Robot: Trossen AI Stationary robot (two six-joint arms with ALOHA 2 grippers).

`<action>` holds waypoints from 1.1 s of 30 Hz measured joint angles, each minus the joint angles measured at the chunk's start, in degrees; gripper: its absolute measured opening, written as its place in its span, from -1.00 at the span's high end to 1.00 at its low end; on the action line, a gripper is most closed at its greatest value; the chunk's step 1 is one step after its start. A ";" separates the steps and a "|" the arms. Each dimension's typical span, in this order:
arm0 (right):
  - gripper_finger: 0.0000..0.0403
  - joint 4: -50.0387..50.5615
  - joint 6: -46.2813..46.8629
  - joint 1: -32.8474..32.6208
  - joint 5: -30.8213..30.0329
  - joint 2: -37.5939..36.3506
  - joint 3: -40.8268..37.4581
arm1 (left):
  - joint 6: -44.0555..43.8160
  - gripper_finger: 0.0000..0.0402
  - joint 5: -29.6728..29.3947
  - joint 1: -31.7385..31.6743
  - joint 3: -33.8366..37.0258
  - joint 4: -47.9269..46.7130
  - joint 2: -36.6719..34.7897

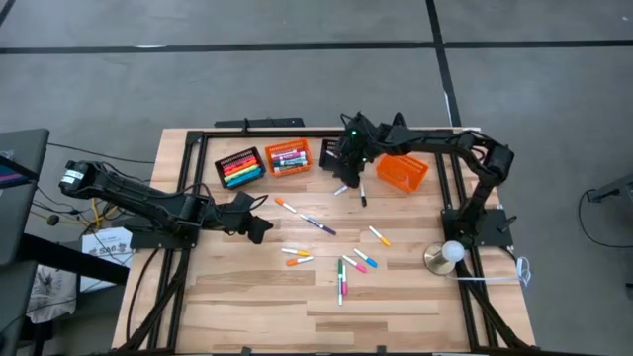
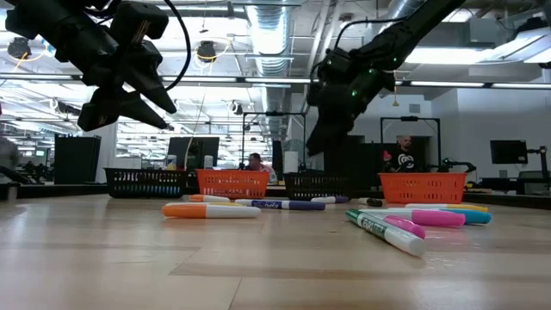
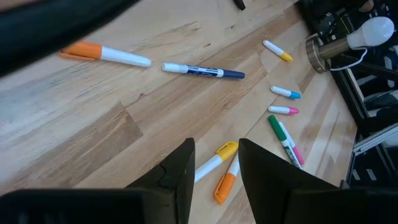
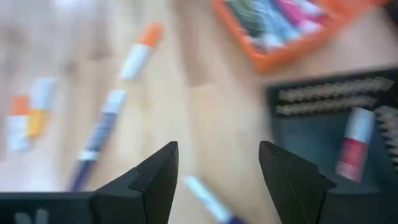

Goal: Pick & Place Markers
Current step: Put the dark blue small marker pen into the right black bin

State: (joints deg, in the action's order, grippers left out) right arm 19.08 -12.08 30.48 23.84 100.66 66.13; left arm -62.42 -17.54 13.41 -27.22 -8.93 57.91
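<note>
Left gripper (image 1: 259, 229): fingers spread, empty, hovering left of your loose markers (image 1: 341, 279) | baskets: four along the back, black (image 1: 240, 166), orange (image 1: 288, 157), black (image 1: 331, 155), orange (image 1: 403, 171) angled | markers: about ten scattered mid-table, long axes mixed, blue-capped one (image 1: 318, 224) diagonal | right gripper (image 1: 344, 174): fingers spread, empty, above second black basket.

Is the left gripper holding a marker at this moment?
No: in the left wrist view the left gripper is open and empty, with a yellow-capped and an orange-capped marker lying on the table beneath it.
</note>
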 joint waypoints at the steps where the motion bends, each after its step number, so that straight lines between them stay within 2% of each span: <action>1: -0.08 0.27 0.02 -0.59 1.87 -0.49 0.00 | 0.29 0.40 0.00 0.00 0.00 0.00 0.00; 7: -0.07 2.38 0.05 -5.94 4.35 -3.51 0.00 | 0.64 0.40 0.00 -0.01 0.00 0.00 0.00; 12: -0.04 2.35 0.08 -11.56 9.45 -4.81 0.00 | 2.09 0.40 -0.02 0.00 0.00 0.00 0.00; 16: -0.02 1.75 0.08 -16.24 8.75 -4.87 0.00 | 2.20 0.40 0.00 0.00 0.00 0.00 0.00; 19: 0.00 1.50 0.07 -19.85 3.99 -4.87 0.00 | 2.20 0.40 -0.02 -0.01 0.00 0.00 0.00; 26: 0.04 1.21 2.06 -27.13 -15.77 -4.87 0.00 | 2.19 0.40 -0.02 0.00 0.00 0.00 0.00; 29: 0.02 0.21 5.86 -27.86 -17.37 -4.87 0.00 | 2.19 0.40 -0.02 0.00 0.00 0.00 0.00; 33: 0.00 -0.65 12.35 -27.11 -16.50 -4.85 0.00 | 2.20 0.40 -0.02 0.00 0.00 0.00 0.00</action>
State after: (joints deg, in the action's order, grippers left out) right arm 18.44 0.28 3.38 7.33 95.81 66.13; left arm -60.23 -17.56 13.41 -27.22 -8.93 57.91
